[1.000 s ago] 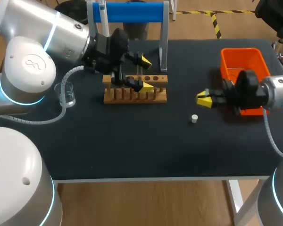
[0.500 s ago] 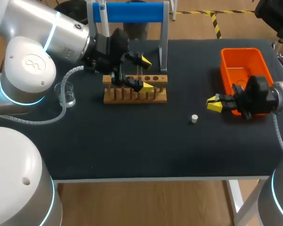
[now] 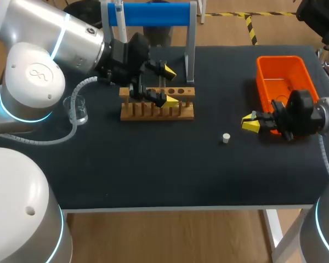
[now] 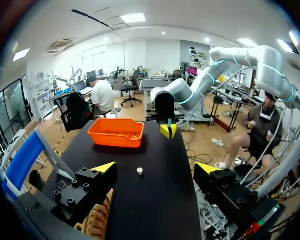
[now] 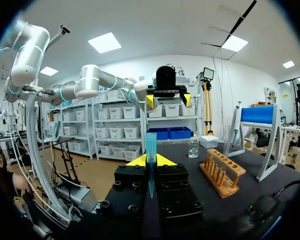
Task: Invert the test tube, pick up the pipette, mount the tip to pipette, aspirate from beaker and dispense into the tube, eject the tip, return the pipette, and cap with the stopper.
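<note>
At the worktop's 3 o'clock, the right end effector (image 3: 251, 123) clenched the blue pipette tip upright, the test tube's inversion judged done; the left end effector (image 3: 168, 85) hung released over the rack (image 3: 153, 113) toward 10 o'clock; the stopper (image 3: 226, 138) lay loose at the right end effector's 8 o'clock; pipetting and capping were outstanding.

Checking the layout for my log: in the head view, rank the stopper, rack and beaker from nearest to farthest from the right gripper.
1. Stopper: just left of the right gripper, which is shut on the blue pipette tip.
2. Rack: well farther left and a little farther back.
3. Beaker: farthest left, beyond the rack.
</note>
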